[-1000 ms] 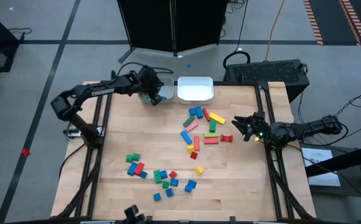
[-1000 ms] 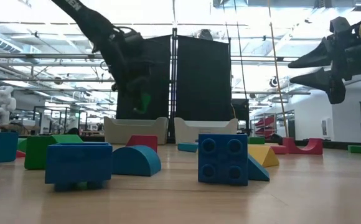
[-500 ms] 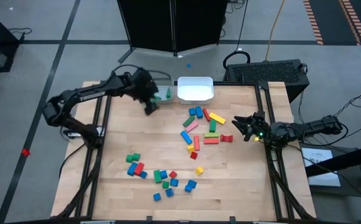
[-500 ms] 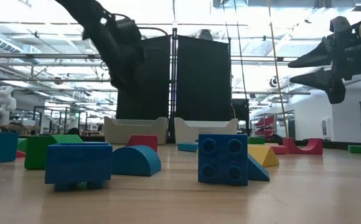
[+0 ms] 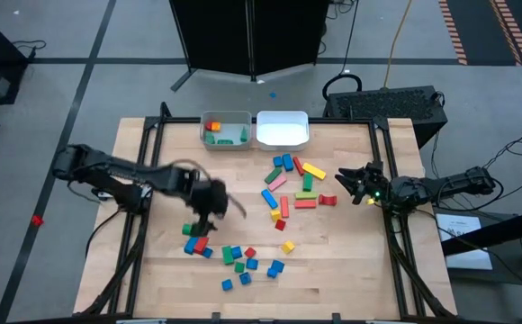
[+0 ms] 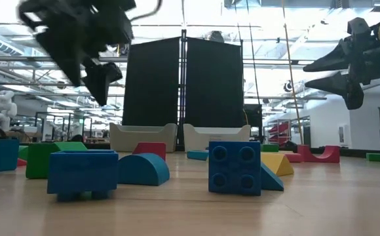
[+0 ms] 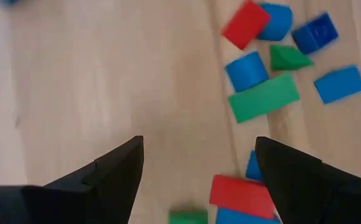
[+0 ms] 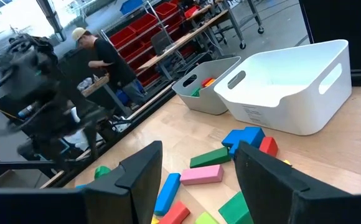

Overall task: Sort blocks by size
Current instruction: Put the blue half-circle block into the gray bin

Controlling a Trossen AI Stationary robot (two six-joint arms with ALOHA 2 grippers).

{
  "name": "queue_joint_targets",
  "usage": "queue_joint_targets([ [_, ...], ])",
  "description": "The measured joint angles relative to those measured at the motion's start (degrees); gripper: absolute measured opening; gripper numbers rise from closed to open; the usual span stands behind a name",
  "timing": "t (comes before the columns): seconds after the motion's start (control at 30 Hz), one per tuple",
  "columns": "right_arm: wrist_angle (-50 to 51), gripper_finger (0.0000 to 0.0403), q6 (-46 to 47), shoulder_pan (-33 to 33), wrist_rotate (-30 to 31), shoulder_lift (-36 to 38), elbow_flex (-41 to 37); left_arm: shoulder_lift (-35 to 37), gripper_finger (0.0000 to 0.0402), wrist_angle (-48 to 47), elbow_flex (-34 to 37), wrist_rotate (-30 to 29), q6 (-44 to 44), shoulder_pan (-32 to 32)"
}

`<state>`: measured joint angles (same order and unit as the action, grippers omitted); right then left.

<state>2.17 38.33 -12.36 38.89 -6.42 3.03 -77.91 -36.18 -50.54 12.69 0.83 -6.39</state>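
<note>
Your left gripper (image 5: 214, 203) hangs over the table (image 5: 351, 261), well short of the grey bin (image 5: 226, 131), just above the small cluster of blocks (image 5: 195, 239) near the table's front left. Its fingers (image 7: 115, 171) stand apart with nothing between them. Your right gripper (image 5: 344, 182) waits at the table's right edge, fingers spread and empty, beside the bar-shaped blocks (image 5: 292, 184) scattered below the white bin (image 5: 283, 129). The grey bin already carries a few blocks, green and orange among them.

Left hand (image 5: 214, 202) over blocks (image 5: 234, 254) nr front-left, right hand (image 5: 346, 184) at table's (image 5: 351, 261) right edge.
</note>
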Motion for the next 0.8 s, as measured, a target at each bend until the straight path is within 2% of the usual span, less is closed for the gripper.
queue_joint_targets([
  [0.13,0.0,0.0194,0.0,0.0,0.0,0.0,0.0,0.0,0.0304,7.1,1.1,-8.4,-3.8,-7.9],
  [0.23,0.0,0.0194,0.2,0.0,0.0,0.0,0.0,-0.2,0.0304,12.4,1.7,-11.5,-9.5,-11.1],
  [0.53,0.0,0.0194,0.4,0.0,0.0,0.0,0.0,-7.6,0.0304,20.0,2.2,-11.9,-16.4,-12.6],
  [0.8,0.0,0.0194,1.5,0.0,-0.4,-0.1,0.0,-14.3,0.0304,25.3,2.1,-8.6,-21.1,-12.5],
])
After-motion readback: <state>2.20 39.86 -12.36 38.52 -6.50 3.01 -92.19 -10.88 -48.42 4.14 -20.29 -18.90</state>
